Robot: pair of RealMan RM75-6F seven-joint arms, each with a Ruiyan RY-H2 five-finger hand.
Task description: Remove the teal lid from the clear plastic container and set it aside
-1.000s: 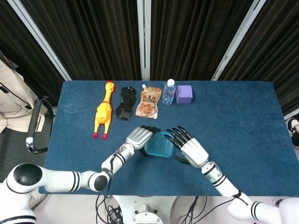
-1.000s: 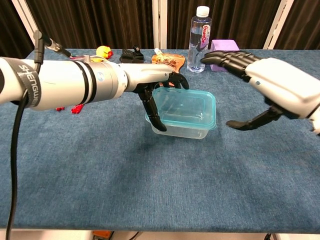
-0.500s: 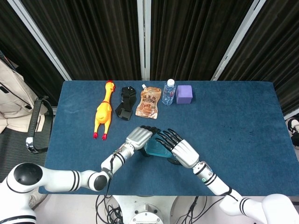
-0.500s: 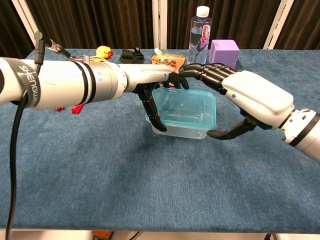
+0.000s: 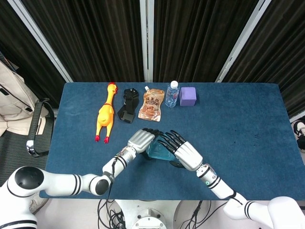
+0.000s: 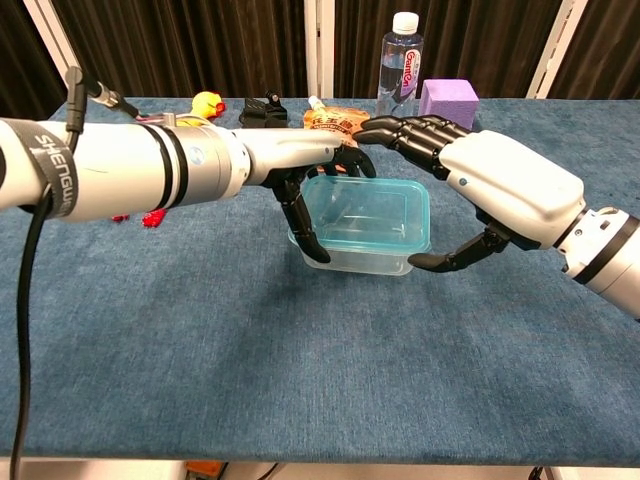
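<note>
The clear plastic container (image 6: 352, 262) stands near the table's front middle, with its teal lid (image 6: 372, 212) on top, and part of the lid (image 5: 153, 151) shows in the head view. My left hand (image 6: 300, 165) (image 5: 140, 140) grips the container's left end, its fingers curled behind and its thumb down the front. My right hand (image 6: 500, 185) (image 5: 183, 153) arches over the container's right side. Its fingers are spread above the lid's far edge and its thumb reaches toward the front right corner. I cannot tell whether it touches the lid.
Along the far edge lie a yellow rubber chicken (image 5: 106, 114), a black object (image 5: 127, 106), a brown pouch (image 5: 151, 105), a water bottle (image 5: 172, 94) and a purple block (image 5: 188, 96). A chair (image 5: 38, 126) stands off the table's left side.
My right hand has moved left from beside the container to over its lid, and its thumb has come close to the front right corner. The left hand has kept its grip.
</note>
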